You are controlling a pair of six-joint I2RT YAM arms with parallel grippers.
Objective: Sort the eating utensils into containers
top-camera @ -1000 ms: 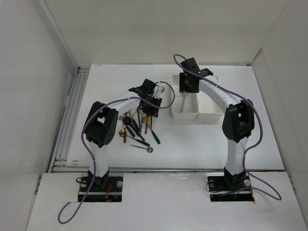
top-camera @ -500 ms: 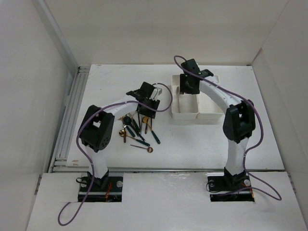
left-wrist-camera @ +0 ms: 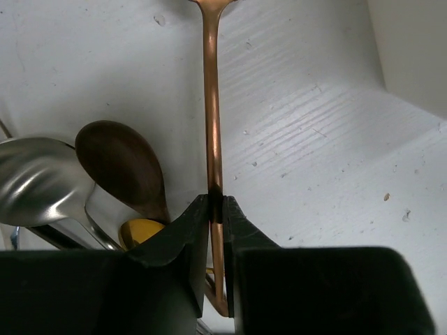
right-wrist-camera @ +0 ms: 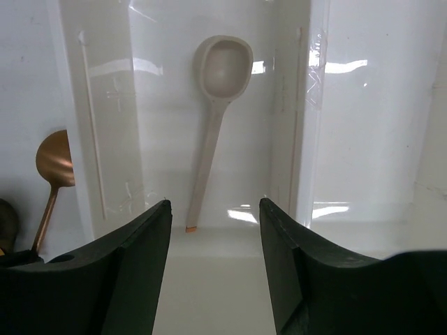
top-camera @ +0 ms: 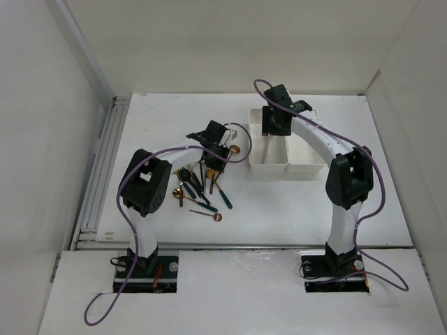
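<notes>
**Top external.** The left gripper (top-camera: 218, 155) sits at centre frame, at the upper edge of the heap of gold, copper, silver and teal-handled spoons and forks (top-camera: 199, 190). A slim copper metal spoon (top-camera: 234, 149) sticks out of it to the right, its bowl toward the two joined white rectangular plastic bins (top-camera: 304, 169) right of centre. The right gripper (top-camera: 272, 129) hangs over the left-hand bin.

**Left wrist.** The left gripper (left-wrist-camera: 215, 202) has its jaws clenched on the copper spoon's handle (left-wrist-camera: 212, 125), which runs straight up the frame. A silver spoon bowl (left-wrist-camera: 31, 181) and a dark spoon bowl (left-wrist-camera: 122, 160) lie at lower left.

**Right wrist.** The right gripper (right-wrist-camera: 214, 209) has its jaws parted, with nothing between them. One pale matte spoon (right-wrist-camera: 213, 139) lies in the left-hand bin, bowl at the top. The right-hand bin (right-wrist-camera: 370, 139) shows nothing in the part seen. The copper bowl (right-wrist-camera: 56, 164) is at the left edge, outside the bin wall.

**Judgement.** The pick is made and the transfer is pending. Next, carry the copper spoon right to the bin holding the pale spoon and release it lengthwise. The right arm probably needs to clear that bin first.
</notes>
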